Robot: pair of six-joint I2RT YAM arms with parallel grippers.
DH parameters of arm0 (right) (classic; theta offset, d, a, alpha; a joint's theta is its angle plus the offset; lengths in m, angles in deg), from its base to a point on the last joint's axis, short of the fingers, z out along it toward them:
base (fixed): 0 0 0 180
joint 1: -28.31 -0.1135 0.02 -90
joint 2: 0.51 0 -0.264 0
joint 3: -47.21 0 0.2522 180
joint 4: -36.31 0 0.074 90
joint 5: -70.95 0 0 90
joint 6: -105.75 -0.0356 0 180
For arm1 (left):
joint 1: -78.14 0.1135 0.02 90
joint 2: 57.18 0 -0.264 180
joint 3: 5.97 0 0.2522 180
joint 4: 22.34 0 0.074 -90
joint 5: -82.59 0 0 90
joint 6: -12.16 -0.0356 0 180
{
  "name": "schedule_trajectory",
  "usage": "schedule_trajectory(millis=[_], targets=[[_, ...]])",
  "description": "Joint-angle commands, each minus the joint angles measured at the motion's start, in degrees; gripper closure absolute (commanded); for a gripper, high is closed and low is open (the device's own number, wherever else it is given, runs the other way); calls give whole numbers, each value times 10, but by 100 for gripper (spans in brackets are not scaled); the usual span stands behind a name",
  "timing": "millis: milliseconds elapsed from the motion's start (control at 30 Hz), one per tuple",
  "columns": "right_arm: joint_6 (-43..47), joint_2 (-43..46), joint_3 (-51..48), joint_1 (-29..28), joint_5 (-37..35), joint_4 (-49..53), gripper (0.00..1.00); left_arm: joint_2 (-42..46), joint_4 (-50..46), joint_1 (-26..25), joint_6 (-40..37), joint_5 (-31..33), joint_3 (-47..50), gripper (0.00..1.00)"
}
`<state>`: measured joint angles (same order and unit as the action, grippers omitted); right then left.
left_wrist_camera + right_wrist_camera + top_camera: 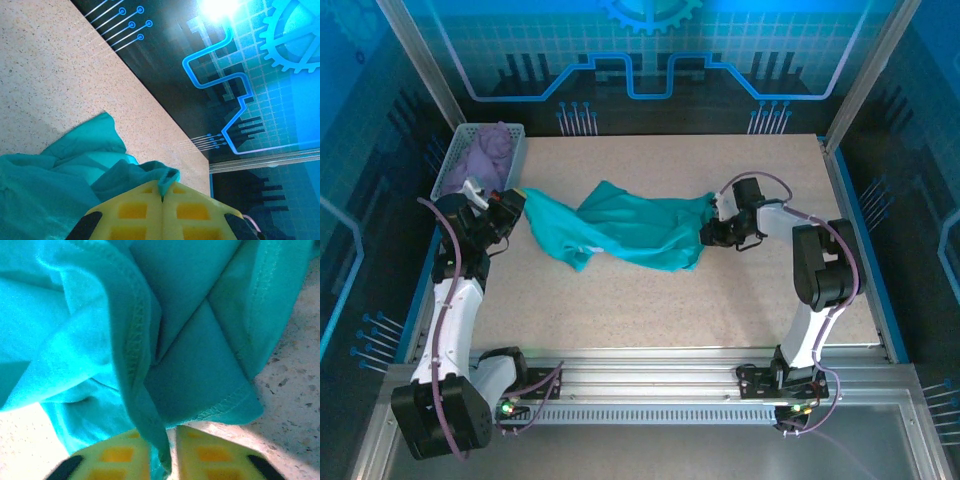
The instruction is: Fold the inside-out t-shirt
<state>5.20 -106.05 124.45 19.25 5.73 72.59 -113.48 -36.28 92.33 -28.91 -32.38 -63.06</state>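
Note:
The inside-out t-shirt (620,230) is teal-green and lies bunched and stretched across the middle of the table between both arms. At its left end my left gripper (515,205) is shut on a fabric edge. In the left wrist view the yellow fingers meet at the left gripper (162,192), with a fold of the t-shirt (50,175) pinched between them. My right gripper (712,218) is at the shirt's right end. In the right wrist view the right gripper (170,445) is nearly closed, with a hemmed strip of the t-shirt (190,340) running down between its fingers.
A white basket (521,140) at the back left corner holds a lavender cloth (485,155), close behind the left gripper. Bare speckled table (720,320) lies in front of the shirt. Metal frame posts and blue panels ring the table.

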Motion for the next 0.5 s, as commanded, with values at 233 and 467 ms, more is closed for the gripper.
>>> schedule_trajectory(millis=[233,467], targets=[[-77,234,-38,52,117,-120,100,6,-43,7,-7,-15,-73,100],[-76,447,71,121,67,-27,100,43,-171,8,-131,20,-319,100]])
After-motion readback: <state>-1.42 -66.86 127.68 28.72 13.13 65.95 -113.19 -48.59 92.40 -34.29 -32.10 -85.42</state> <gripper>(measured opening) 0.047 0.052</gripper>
